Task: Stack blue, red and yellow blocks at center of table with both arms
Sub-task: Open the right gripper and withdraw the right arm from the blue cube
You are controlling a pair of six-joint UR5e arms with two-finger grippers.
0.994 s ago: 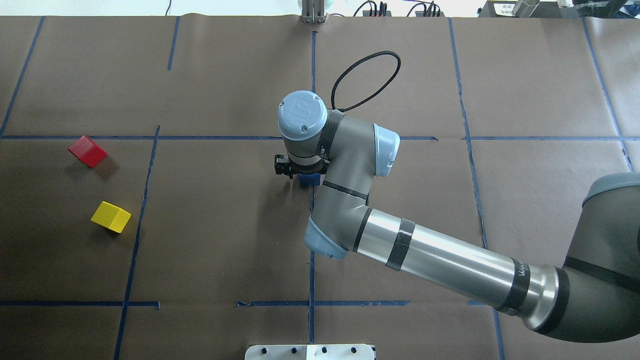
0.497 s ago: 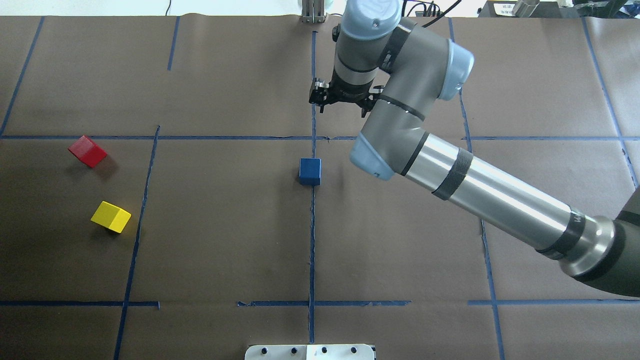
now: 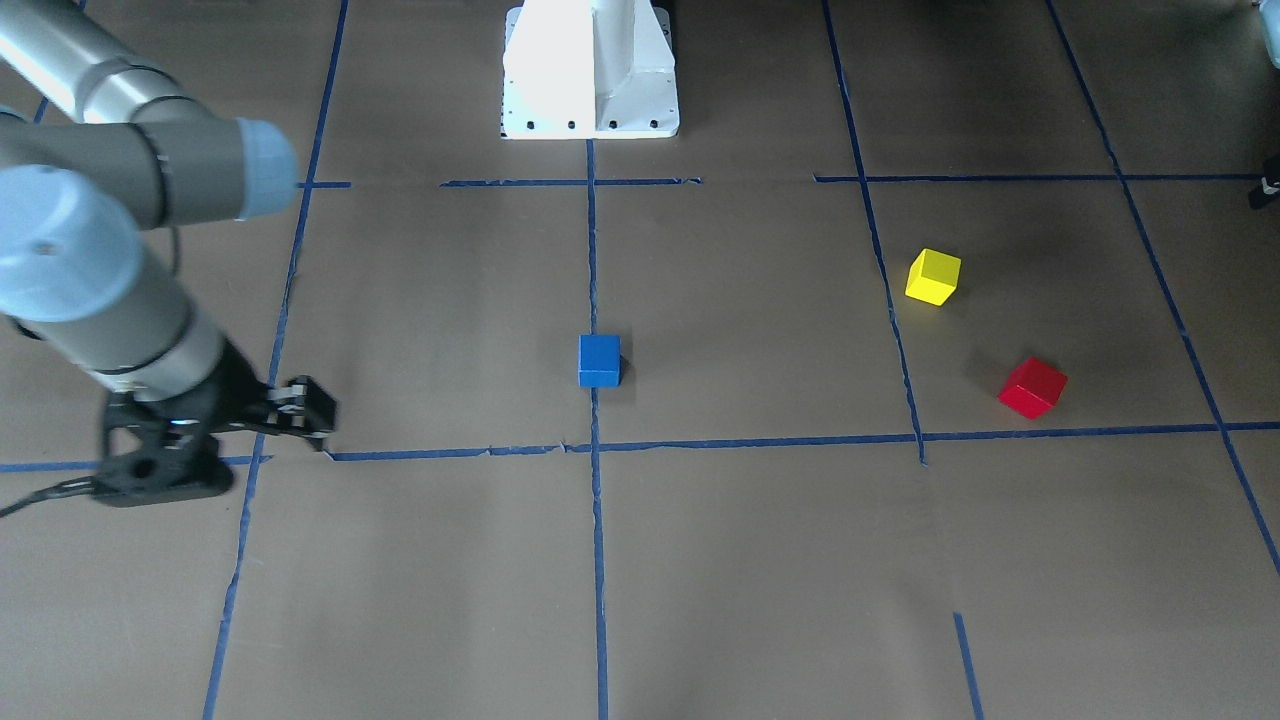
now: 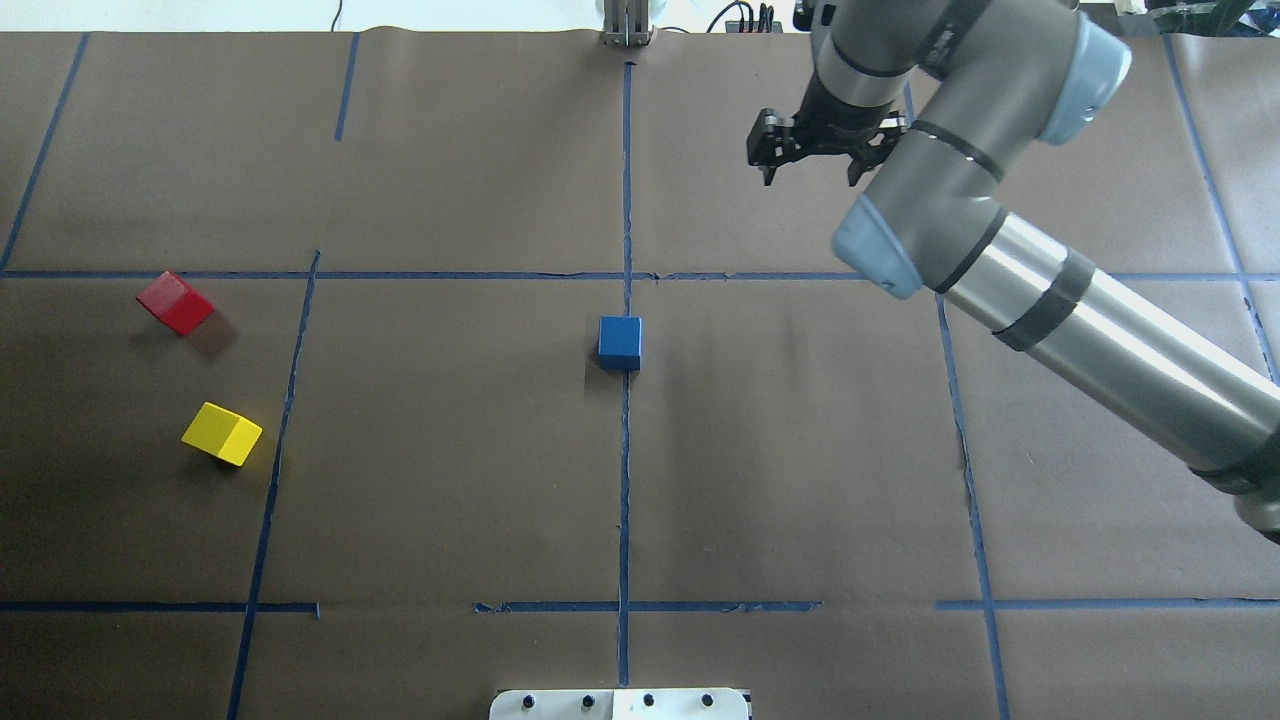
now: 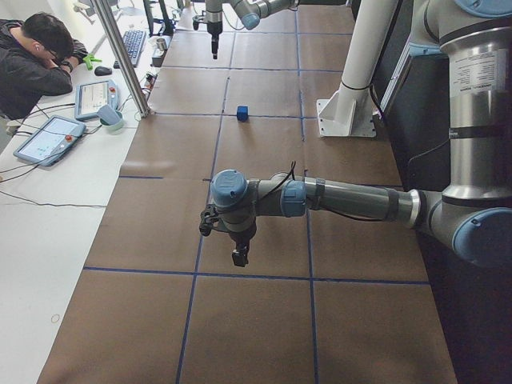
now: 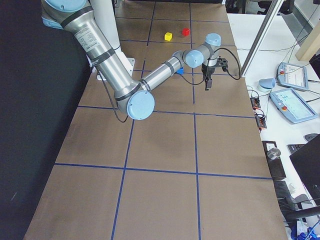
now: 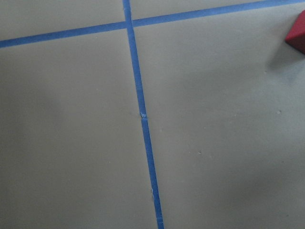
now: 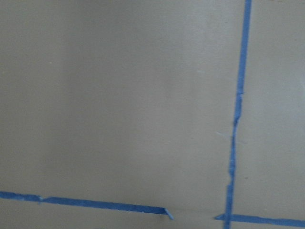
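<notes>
The blue block stands alone on the tape line just short of the cross at the table's centre and also shows in the front view. The red block and the yellow block lie apart at the table's left side. My right gripper is open and empty, raised over the far right of centre, well away from the blue block. My left gripper hangs over the table's left end, beyond the red and yellow blocks; I cannot tell if it is open. A corner of the red block shows in the left wrist view.
The white robot base stands at the table's near edge. Blue tape lines divide the brown paper cover. An operator sits with tablets at the far side, beside a metal post.
My right gripper was down at the blue block; it has left the block at the centre, risen, and swung away to the far right.
</notes>
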